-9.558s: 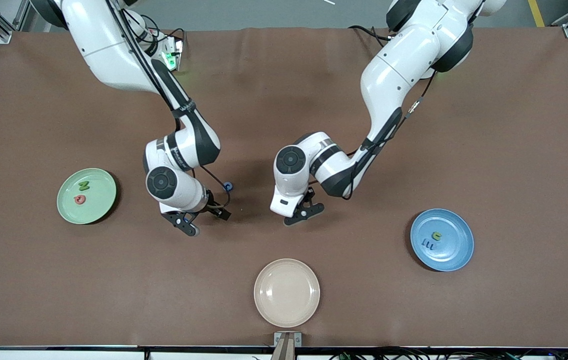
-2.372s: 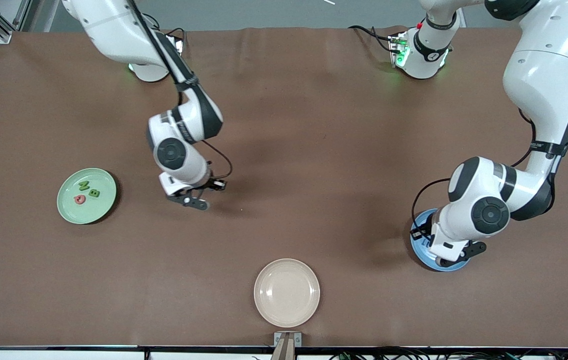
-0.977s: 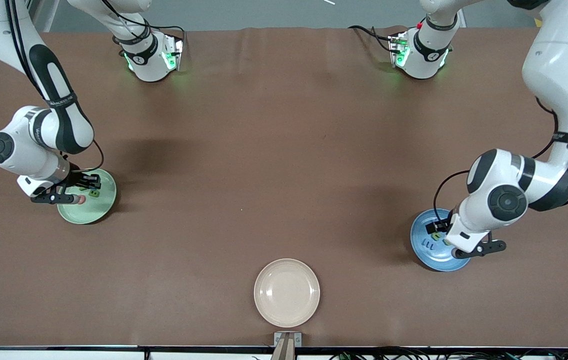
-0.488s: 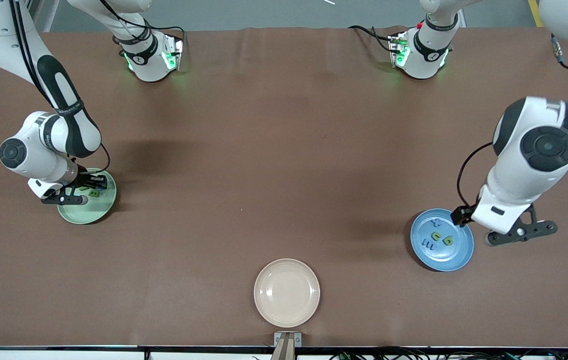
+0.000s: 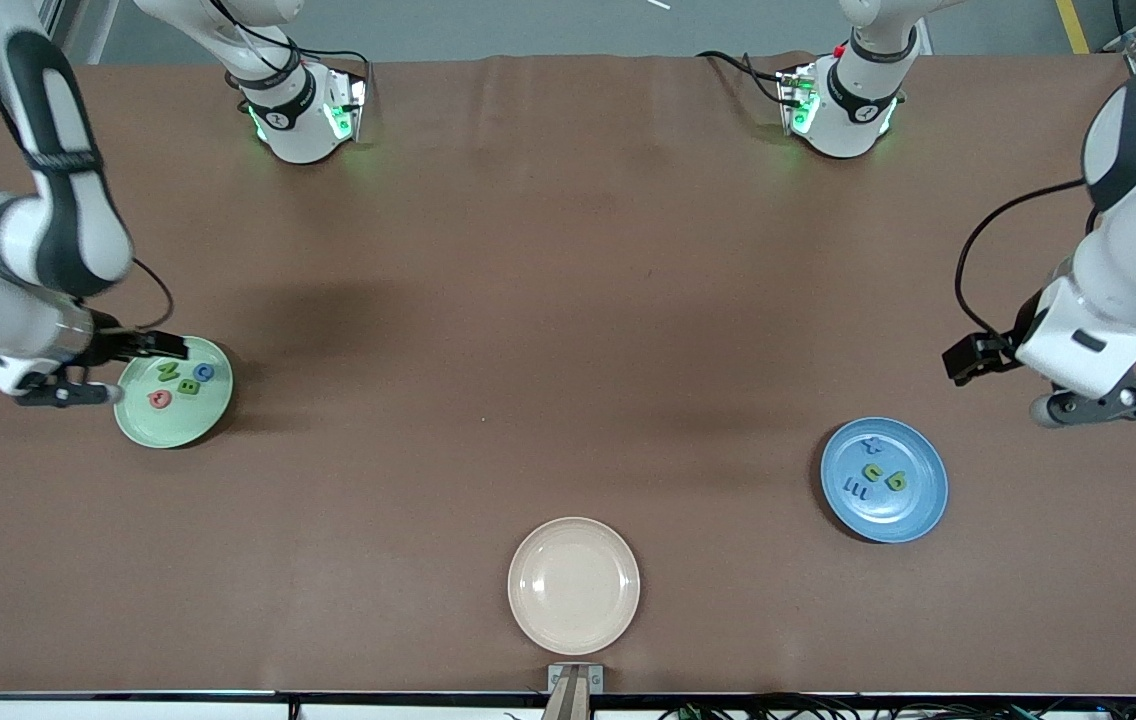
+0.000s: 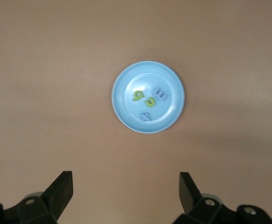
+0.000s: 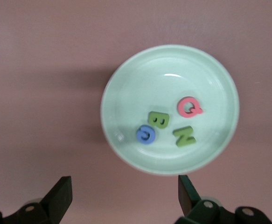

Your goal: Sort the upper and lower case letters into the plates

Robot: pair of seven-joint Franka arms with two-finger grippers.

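Observation:
The mint green plate (image 5: pixel 141 425) holds a green N (image 5: pixel 168 372), a green B (image 5: pixel 188 387), a blue C (image 5: pixel 204 372) and a pink Q (image 5: pixel 159 400). The blue plate (image 5: pixel 913 520) holds a blue x (image 5: pixel 871 447), a green c (image 5: pixel 871 472), a green b (image 5: pixel 895 482) and a blue m (image 5: pixel 855 490). My right gripper (image 5: pixel 63 392) is open and empty, raised over the table beside the mint plate (image 7: pixel 126 70). My left gripper (image 5: pixel 1118 398) is open and empty, raised over the table beside the blue plate (image 6: pixel 124 79).
A cream-beige plate (image 5: pixel 574 585) lies empty near the front edge, midway between the two arms' ends. Both arm bases stand along the table edge farthest from the front camera.
Both grippers have risen and drawn away from their plates toward the table's ends. The blue C now shows in the mint plate, and the x and b lie in the blue plate.

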